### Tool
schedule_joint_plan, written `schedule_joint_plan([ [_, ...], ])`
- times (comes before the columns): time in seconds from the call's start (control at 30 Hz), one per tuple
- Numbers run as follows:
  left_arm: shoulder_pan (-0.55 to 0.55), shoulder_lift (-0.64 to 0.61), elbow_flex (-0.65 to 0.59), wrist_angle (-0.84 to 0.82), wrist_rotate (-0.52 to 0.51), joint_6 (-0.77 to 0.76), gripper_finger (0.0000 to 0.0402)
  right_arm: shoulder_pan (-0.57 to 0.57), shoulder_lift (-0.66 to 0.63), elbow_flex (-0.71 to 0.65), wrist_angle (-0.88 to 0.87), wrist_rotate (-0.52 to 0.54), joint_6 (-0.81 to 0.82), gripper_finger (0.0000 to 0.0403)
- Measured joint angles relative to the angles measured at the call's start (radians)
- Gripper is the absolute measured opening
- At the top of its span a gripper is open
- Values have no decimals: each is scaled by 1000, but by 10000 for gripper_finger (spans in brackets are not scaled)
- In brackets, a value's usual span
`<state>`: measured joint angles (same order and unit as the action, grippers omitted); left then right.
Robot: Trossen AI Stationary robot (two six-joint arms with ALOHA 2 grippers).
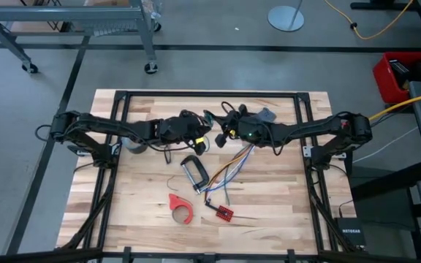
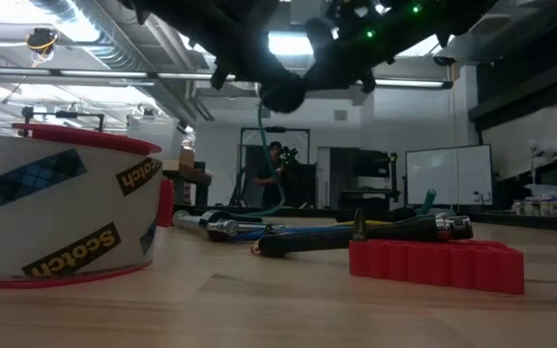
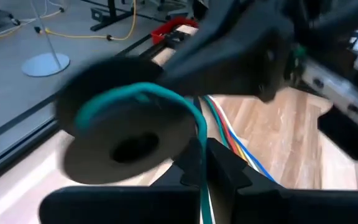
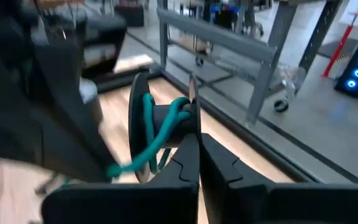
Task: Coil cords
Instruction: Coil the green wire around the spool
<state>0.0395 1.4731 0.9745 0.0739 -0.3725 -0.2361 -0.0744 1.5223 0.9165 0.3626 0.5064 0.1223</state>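
The left gripper [image 1: 205,139] hangs above the middle of the pale wooden table [image 1: 283,219], its fingers pressed together, with the green cord [image 3: 199,134] running down between their tips. Just ahead of those tips, in the air, sits the black spool [image 3: 126,134] with the cord wound on it. The right gripper [image 1: 222,136], almost touching the left, has its fingers pinched shut on one flange of the spool [image 4: 164,124].

Below and toward the near edge from both grippers lie a black clamp [image 1: 194,174], a red tape dispenser [image 1: 181,207] and a multicoloured wire bundle [image 1: 232,169] ending at a small red board [image 1: 224,212]. In the low view the green tail [image 2: 264,159] droops from the spool toward the tabletop.

Around the table is grey concrete floor [image 1: 50,95]. Beyond the grippers stand a wheeled metal rack [image 1: 86,22] and a round stand base [image 1: 286,17]; a yellow cable [image 1: 375,25] crosses the floor to the right, near a red box [image 1: 395,73]. A person [image 2: 274,174] stands far back in the room beside a whiteboard [image 2: 448,174].
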Motion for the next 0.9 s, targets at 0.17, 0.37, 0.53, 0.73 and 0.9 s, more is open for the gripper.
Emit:
schedule_joint_plan([
  [0.17, -4, 0, 0, -12, 0, 25, 0, -6, 0, 0, 105, -38, -22, 0],
  [0.37, -3, 0, 0, -84, -30, 32, 0, -5, -36, 0, 83, -47, -27, 0],
  [0.53, -3, 1, 0, -125, -86, 45, 1, -5, -71, 0, 15, -74, -27, 0],
  [0.73, 3, 2, 0, -128, -62, 110, 34, -5, -74, 0, 7, -120, -26, 0],
  [0.9, 3, 2, 0, -157, -58, 117, 81, -5, -74, 0, 7, -125, -26, 0],
])
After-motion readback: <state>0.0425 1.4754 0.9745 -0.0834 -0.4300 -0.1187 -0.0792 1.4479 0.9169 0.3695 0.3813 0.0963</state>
